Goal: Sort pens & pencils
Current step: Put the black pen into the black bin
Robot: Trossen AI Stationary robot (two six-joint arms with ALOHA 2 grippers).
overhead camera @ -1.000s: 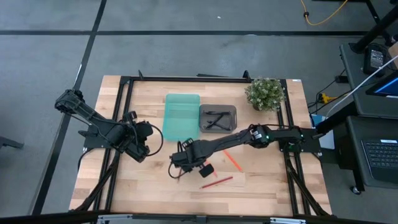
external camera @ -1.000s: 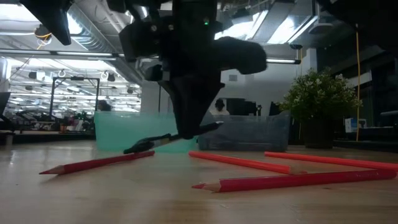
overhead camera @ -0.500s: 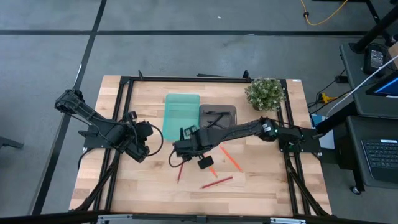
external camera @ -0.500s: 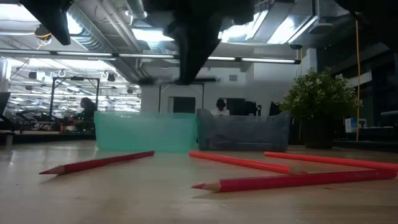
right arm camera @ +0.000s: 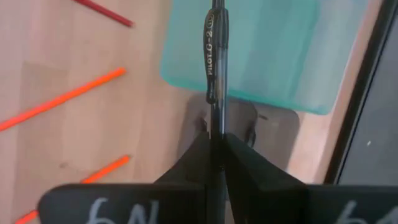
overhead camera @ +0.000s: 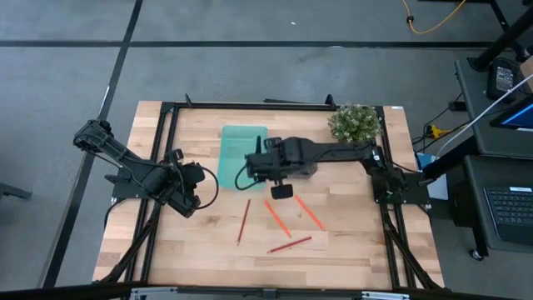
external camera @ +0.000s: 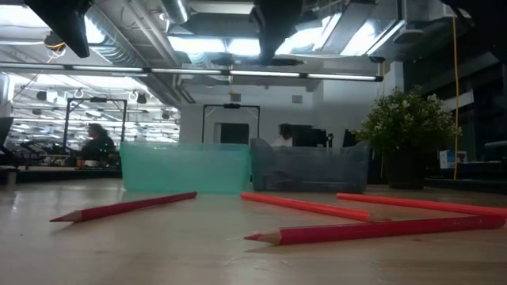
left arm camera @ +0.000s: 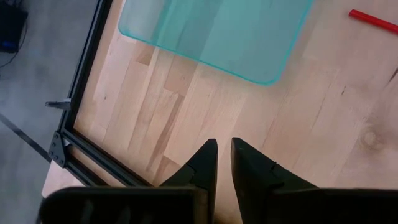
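R gripper (right arm camera: 214, 146) clamped on black pen (right arm camera: 214, 46), held up over near edge of teal tray (overhead camera: 242, 156), beside grey tray (overhead camera: 301, 150). L gripper (left arm camera: 223, 163) idle, well off teal tray's far side from grey one, fingers nearly together, nothing in them. Four red/orange pencils (overhead camera: 280, 217) on table (overhead camera: 191, 250) near teal tray. Plant (overhead camera: 354, 124) past grey tray.

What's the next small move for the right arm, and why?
Probably carry on toward the grey tray and release there. The right gripper is shut on a black pen, above the near edge of the teal tray; the grey tray already holds dark pens.
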